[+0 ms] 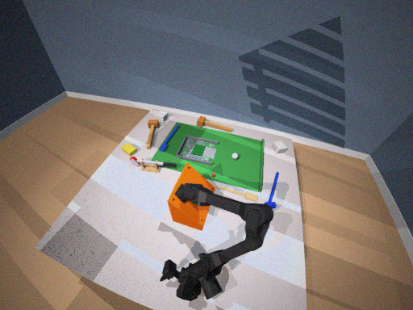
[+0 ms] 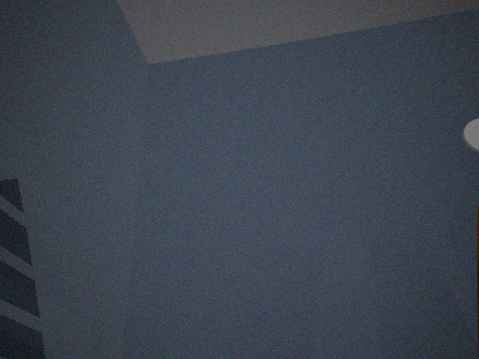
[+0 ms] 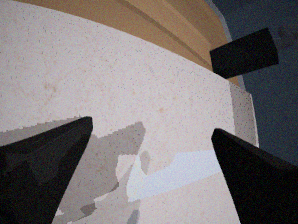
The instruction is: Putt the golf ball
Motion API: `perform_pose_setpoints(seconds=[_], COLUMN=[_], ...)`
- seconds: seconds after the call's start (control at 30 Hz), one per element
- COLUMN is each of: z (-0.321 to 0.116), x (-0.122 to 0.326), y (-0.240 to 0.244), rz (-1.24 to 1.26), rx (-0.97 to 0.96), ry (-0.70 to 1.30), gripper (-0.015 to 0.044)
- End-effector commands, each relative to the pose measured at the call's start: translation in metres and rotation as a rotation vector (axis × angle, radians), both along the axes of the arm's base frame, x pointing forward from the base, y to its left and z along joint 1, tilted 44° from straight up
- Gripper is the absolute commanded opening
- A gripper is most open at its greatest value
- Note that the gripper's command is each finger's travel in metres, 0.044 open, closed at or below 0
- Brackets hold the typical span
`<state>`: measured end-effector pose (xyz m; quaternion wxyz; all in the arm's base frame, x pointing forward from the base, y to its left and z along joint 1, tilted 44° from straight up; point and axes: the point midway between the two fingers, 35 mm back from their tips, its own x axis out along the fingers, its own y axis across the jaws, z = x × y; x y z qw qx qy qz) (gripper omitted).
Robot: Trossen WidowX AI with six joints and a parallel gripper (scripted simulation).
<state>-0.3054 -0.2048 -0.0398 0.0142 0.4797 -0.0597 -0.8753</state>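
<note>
The red putter point(image 1: 157, 163) rests across a small wooden stand point(image 1: 151, 168) left of the green mat point(image 1: 248, 173), its red head at the left and dark grip at the right. The white golf ball point(image 1: 235, 156) sits on the right half of the mat. The ramp point(image 1: 209, 152) leads up to the raised green point(image 1: 198, 150) inside grey rails. My gripper point(image 1: 187, 287) point(image 3: 154, 128) is wide open and empty above the near part of the table, far from the putter. Shadow lies below its fingers.
An orange block point(image 1: 187, 215) stands under the arm's base. Blue mallets lie on the mat's left edge point(image 1: 170, 138) and right of it point(image 1: 274, 189). Wooden mallets point(image 1: 152, 133) point(image 1: 215, 125), a yellow block point(image 1: 129, 148), a pale wooden paddle point(image 1: 251, 197) and a white block point(image 1: 279, 147) surround the mat.
</note>
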Motion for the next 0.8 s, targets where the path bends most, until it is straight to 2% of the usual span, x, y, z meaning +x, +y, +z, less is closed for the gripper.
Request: perform_pose_setpoints(seconds=[0.0, 0.43, 0.77], z=[0.03, 0.122, 0.202], x=[0.003, 0.049, 0.15], y=[-0.029, -0.11, -0.187], rz=[0.142, 0.549, 0.787], rx=[0.005, 0.023, -0.235], ry=[0.078, 0.349, 0.486], gripper=[0.044, 0.044, 0.044])
